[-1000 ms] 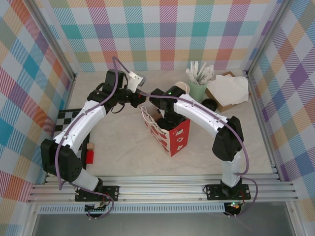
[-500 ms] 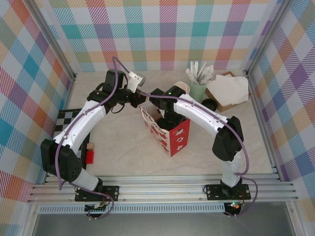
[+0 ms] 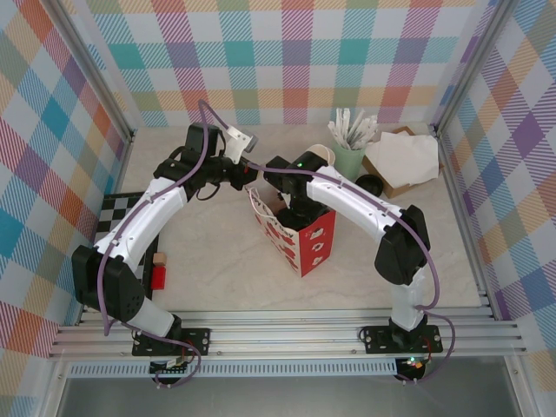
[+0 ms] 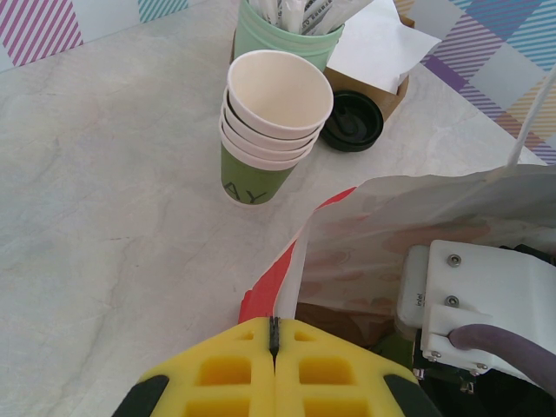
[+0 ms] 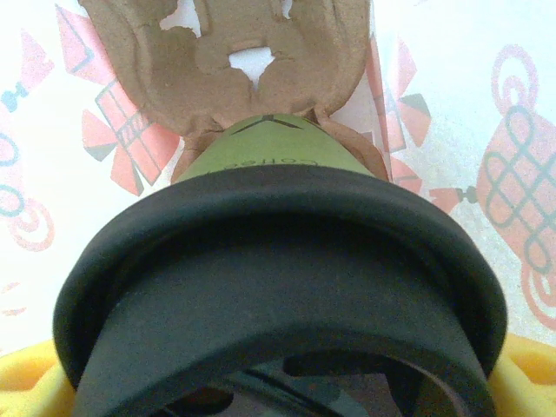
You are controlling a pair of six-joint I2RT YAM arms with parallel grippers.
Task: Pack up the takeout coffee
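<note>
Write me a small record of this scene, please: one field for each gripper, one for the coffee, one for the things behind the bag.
left gripper: shut on the rim of the paper bag
right gripper: inside the bag, closed around the takeout coffee
takeout coffee: lidded, its base at a brown pulp tray in the bag
behind the bag: stack of empty cups, loose black lid, mint cup of sticks

The lidded takeout coffee [image 5: 278, 248] sits, seemingly, in a brown pulp carrier [image 5: 234, 52].
</note>
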